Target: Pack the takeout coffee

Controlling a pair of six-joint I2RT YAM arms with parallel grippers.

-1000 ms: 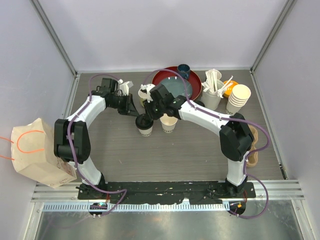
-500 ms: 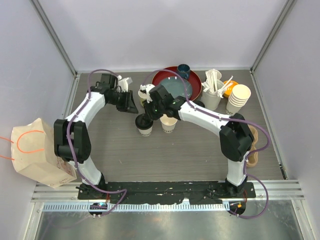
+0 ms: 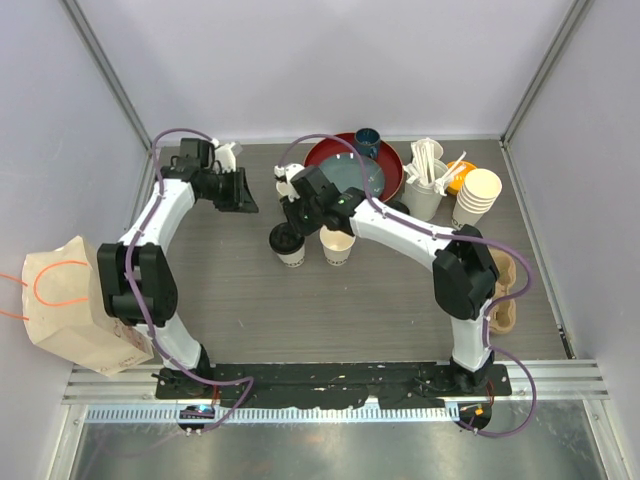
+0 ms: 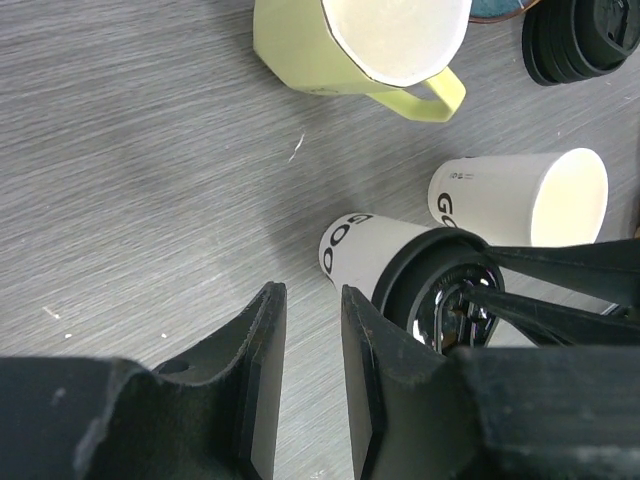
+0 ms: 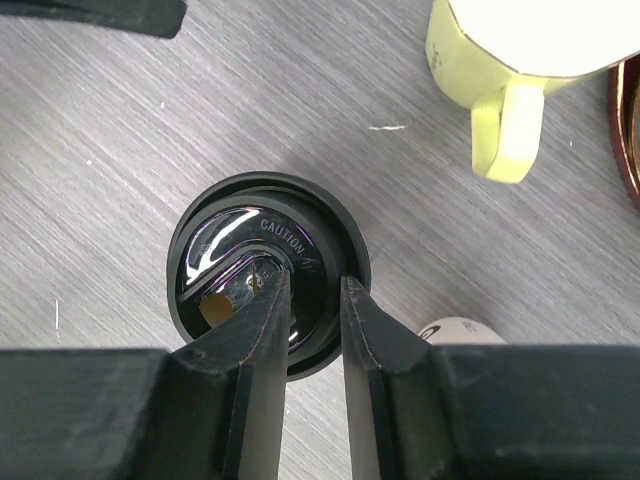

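- The left gripper [image 3: 243, 192] has let go and drawn back from the lidded cup [image 3: 288, 247]. Its jaws are slightly apart and empty.
- The right gripper [image 5: 305, 290], jaws narrowly parted, rests its tips on the black lid [image 5: 225, 235].
- One coffee looks capped; the open cup [image 3: 338, 246] just beside it still lacks a lid.

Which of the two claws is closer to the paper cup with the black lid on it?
The right. The right gripper is directly over the lidded cup, fingertips at its lid; the left gripper is off to one side, clear of it.
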